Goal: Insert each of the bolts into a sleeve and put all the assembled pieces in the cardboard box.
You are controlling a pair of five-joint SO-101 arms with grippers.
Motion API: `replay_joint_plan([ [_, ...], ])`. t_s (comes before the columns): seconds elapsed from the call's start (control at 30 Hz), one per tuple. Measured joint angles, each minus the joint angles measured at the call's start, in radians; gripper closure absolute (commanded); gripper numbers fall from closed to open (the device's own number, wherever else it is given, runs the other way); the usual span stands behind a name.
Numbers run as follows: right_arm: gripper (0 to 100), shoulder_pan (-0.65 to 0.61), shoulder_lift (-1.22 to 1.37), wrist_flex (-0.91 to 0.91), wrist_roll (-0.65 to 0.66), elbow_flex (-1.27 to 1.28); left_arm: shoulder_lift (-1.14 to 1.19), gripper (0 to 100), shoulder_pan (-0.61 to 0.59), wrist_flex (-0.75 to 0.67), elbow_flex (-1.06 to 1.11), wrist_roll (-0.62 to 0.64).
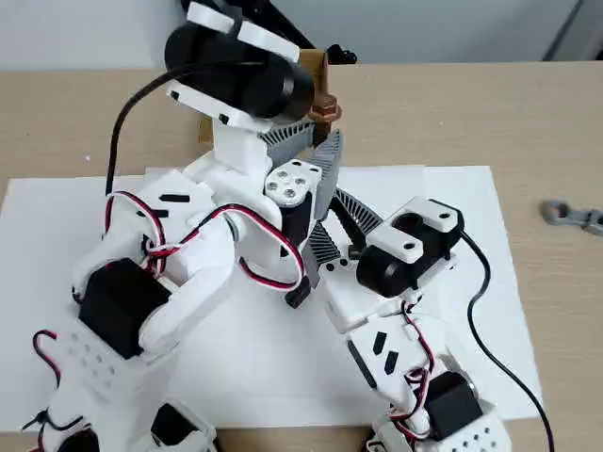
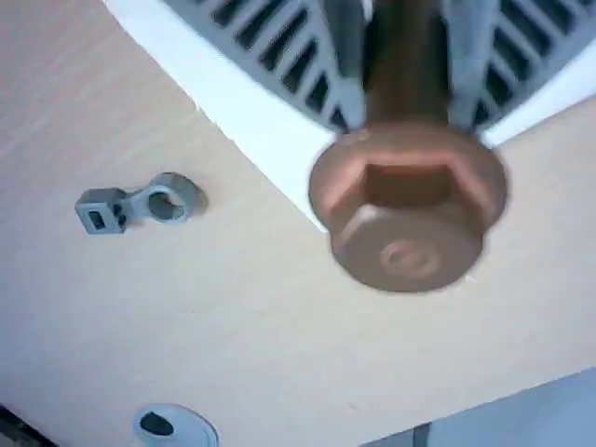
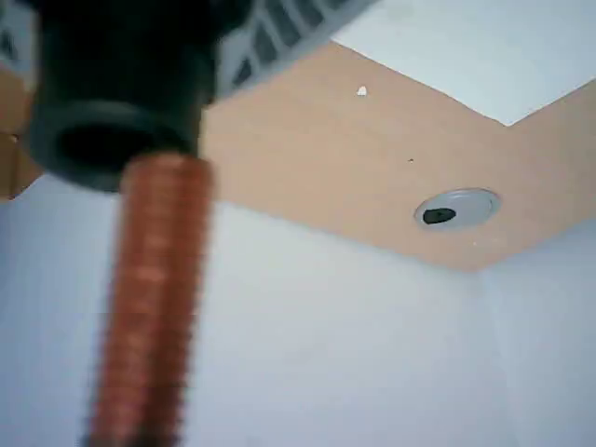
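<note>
- A copper bolt [image 2: 407, 209] is held in the air, its flanged hexagonal head facing the left wrist camera. From above, the head sits just beside the cardboard box [image 1: 323, 64] at the far side of the bench [image 1: 528, 113].
- The left arm's fingers [image 2: 270, 47] are closed on the bolt's shaft, just behind the head.
- The bolt's threaded end meets the open mouth of a black sleeve [image 3: 116, 93]. How far in it goes cannot be told.
- The right arm's fingers [image 3: 279, 23] are closed on the sleeve.
- A white paper sheet [image 1: 452, 282] lies under both arms.
- A grey ring-ended part [image 2: 140, 205] lies on bare bench, well apart.
</note>
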Motion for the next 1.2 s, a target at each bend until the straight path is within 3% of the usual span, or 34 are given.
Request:
replay_joint_plan([
  [1.2,99.4,0.003,0.002,0.002,0.000,0.003,0.002,100,-0.005,-0.044,0.115,-0.034],
])
